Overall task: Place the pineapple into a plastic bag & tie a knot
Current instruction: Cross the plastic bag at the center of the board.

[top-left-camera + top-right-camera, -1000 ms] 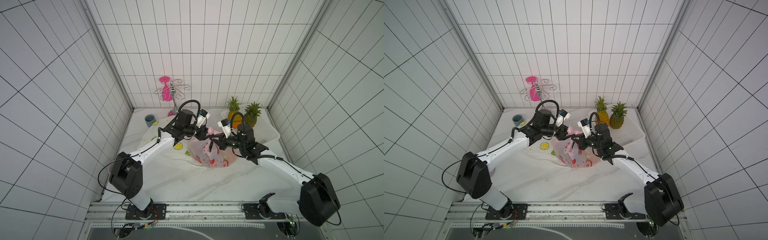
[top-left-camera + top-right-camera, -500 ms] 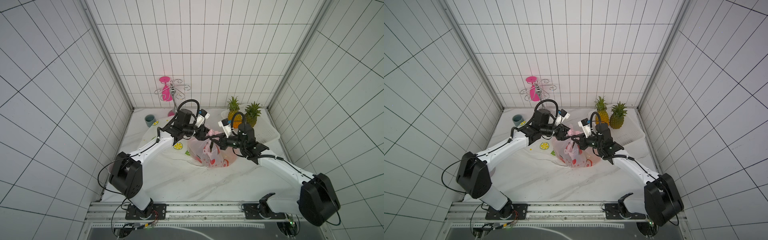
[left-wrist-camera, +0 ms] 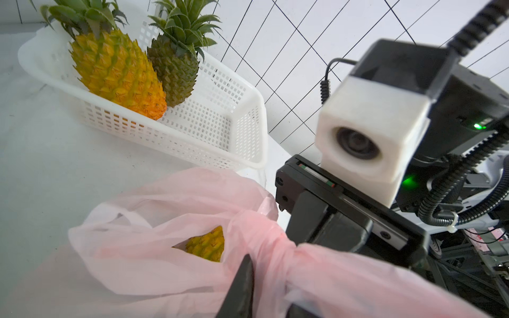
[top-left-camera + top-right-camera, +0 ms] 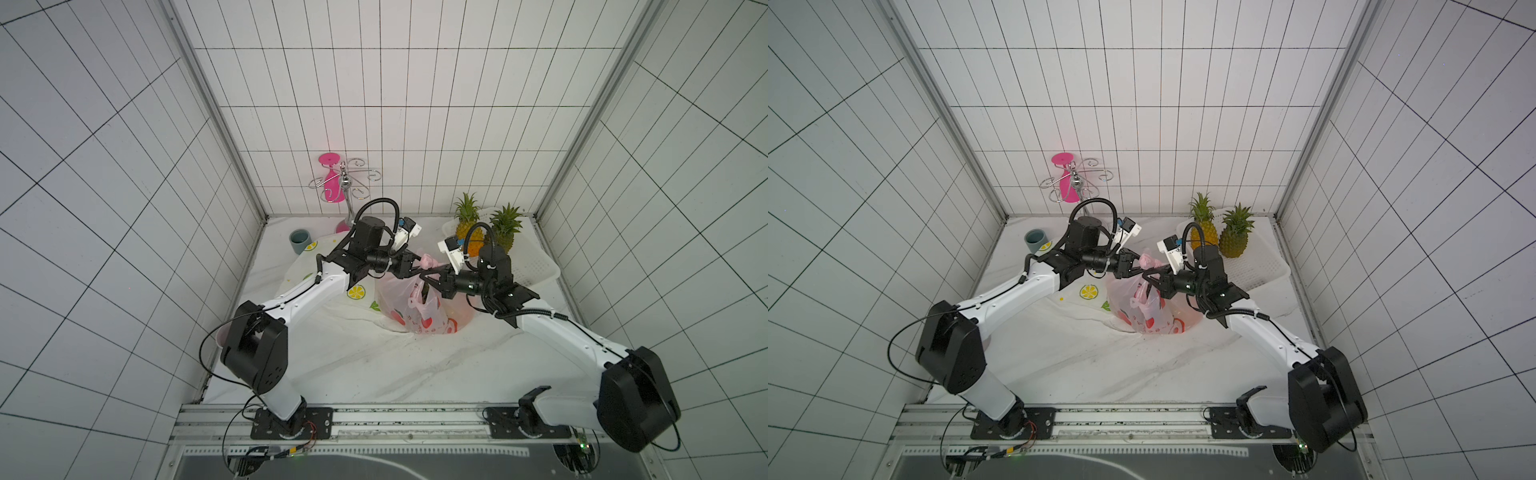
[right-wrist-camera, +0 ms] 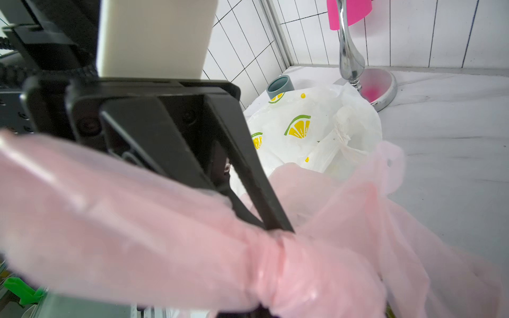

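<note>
A pink plastic bag (image 4: 415, 311) with strawberry prints stands mid-table in both top views. Through its mouth a yellow pineapple (image 3: 206, 245) shows inside. Both grippers meet just above the bag's top. My left gripper (image 4: 419, 272) has its fingers (image 5: 264, 209) partly closed around a twisted pink handle (image 5: 275, 247). From the other side, my right gripper (image 4: 428, 277) is shut on the same bunched pink plastic, its own fingertips mostly hidden by it. A loose pink end (image 4: 428, 262) sticks up between the two grippers.
A white basket (image 4: 536, 266) at the back right holds two more pineapples (image 4: 467, 226) (image 4: 505, 232). A white lemon-print bag (image 5: 303, 129) lies left of the pink bag. A grey-blue cup (image 4: 300, 241) and a chrome stand with a pink glass (image 4: 343, 187) are at the back.
My left gripper's jaws have narrowed onto the pink handle. Both arms and the bag have stayed almost where they were.
</note>
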Available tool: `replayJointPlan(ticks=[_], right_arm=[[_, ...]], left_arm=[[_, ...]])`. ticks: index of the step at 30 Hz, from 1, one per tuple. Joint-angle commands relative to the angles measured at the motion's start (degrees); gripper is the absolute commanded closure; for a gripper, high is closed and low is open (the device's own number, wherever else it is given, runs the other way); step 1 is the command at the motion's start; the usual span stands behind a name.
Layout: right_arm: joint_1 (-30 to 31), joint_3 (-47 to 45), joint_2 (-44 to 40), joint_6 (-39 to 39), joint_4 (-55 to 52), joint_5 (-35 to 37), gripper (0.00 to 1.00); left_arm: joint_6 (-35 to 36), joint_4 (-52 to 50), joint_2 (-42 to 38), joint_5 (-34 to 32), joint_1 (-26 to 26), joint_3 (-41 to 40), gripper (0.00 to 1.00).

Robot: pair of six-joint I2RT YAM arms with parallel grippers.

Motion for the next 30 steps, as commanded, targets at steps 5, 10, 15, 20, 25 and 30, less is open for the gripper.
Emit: replayJointPlan(ticks=[5,10,15,20,25,30], right_arm=[[0.6,3.0,2.9,-1.4,2.0,-1.3,1.00],[1.4,4.3,4.4,-1.6,2.3,-2.7,1.00],[2.5,4.5,3.6,-1.3,3.3,-3.1,1.00],[2.7,4.7,2.7,-1.0,4.2,-2.5,1.00],[2.7,5.7,2.6,-1.1,4.2,-1.9,1.00],[2.6,6.8,2.8,-1.3,4.0,-1.8,1.00]], left_arm=[[1.0,-1.7,2.2,1.9,0.2,1.5,0.56],[2.9,-5.4,3.4,0.7,-0.1,3.2,0.55],[4.9,-8.7,4.7,-0.9,-0.5,4.4,0.56],[5.2,-9.0,5.4,-0.1,-1.0,4.3,0.59],[6.6,-11.2,6.6,0.4,-1.8,5.4,0.75],[6.3,-10.6,6.9,1.8,-1.9,5.5,1.00]])
